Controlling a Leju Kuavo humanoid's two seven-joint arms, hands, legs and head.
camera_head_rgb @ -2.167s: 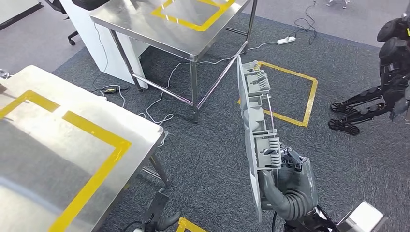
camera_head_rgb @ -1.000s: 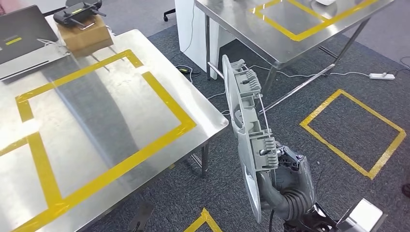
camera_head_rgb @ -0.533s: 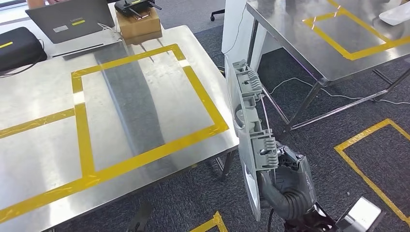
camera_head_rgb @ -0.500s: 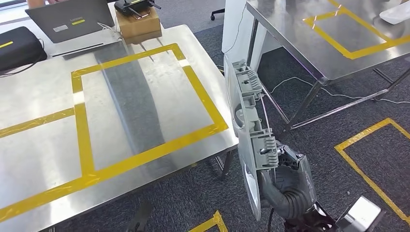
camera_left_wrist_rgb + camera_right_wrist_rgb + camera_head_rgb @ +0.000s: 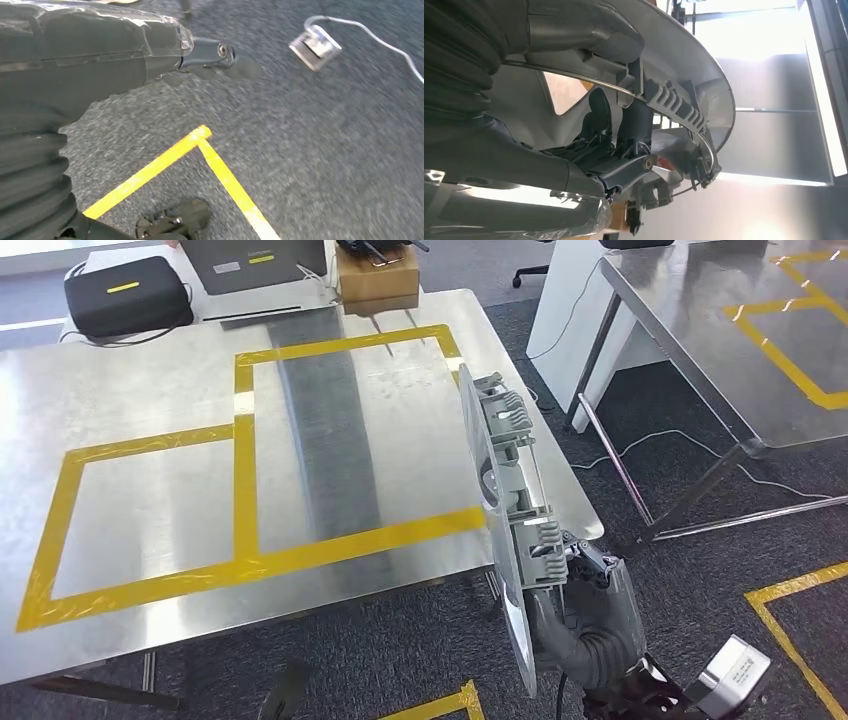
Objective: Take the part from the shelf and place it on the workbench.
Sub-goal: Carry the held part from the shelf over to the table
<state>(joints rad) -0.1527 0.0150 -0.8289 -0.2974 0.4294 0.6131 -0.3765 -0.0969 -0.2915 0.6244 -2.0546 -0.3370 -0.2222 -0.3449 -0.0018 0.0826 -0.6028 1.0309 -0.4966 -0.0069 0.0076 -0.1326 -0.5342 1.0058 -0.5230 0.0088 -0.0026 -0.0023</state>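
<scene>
Part (image 5: 505, 500) upright, gripped at its near end by right hand (image 5: 585, 615), beside table (image 5: 150, 390) right edge; left hand (image 5: 75, 55) state unclear.

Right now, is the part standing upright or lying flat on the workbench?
Upright, not on the workbench. The right hand holds the part by its lower end, its length pointing up, beside the table's near corner.

Black case (image 5: 128, 306), laptop (image 5: 255, 262) and cardboard box (image 5: 377, 280) sit along the far edge, box w/ a black controller on top. Second steel table (image 5: 700, 330) stands to the right, yellow tape squares on grey carpet (image 5: 700, 640), white cable (image 5: 690, 450) trailing under it.
</scene>
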